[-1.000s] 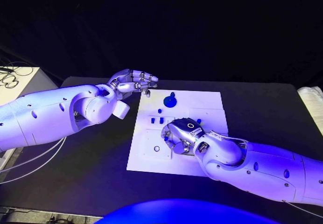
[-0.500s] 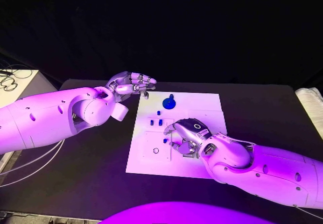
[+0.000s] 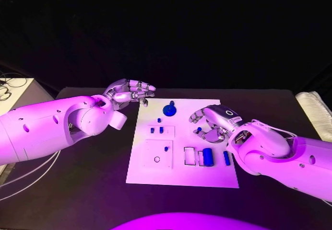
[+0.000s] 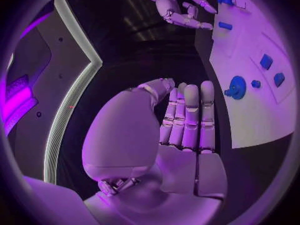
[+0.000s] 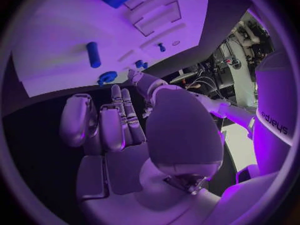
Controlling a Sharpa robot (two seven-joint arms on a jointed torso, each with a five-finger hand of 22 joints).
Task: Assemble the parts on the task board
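**Operator:** What does the surface give you to work with?

**Technician:** You have a black surface [image 3: 83, 177] under a dark background, with the task board [image 3: 183, 172] lying flat at its middle. Bare surface runs along both long sides of the board and in front of its near edge, so you have room to bring either arm in from its own side.

**Operator:** Where are the parts?

**Technician:** On the board. A blue round part [image 3: 170, 109] stands near the far edge. A pair of small blue pegs [image 3: 156, 130] sits left of centre. A blue cylinder [image 3: 207, 156] and a thin blue bar [image 3: 226, 157] lie near the board's right edge, beside a rectangular slot [image 3: 189, 155]. The slot looks unfilled, so you likely have seating work left there.

**Operator:** State of the hands?

**Technician:** Your left hand [image 3: 130, 91] hovers just off the board's far-left corner, above the surface. Its fingers [image 4: 189, 116] are curled together on nothing. It looks parked there to keep the board unobstructed. Your right hand [image 3: 213, 123] hovers above the board's right half, between the round part and the cylinder. Its fingers [image 5: 119, 116] are drawn in, and the wrist view shows nothing in them.

**Operator:** Any edge cautions?

**Technician:** The cylinder and bar lie close to the board's right edge. Approach from above, since a sideways sweep could push them off.
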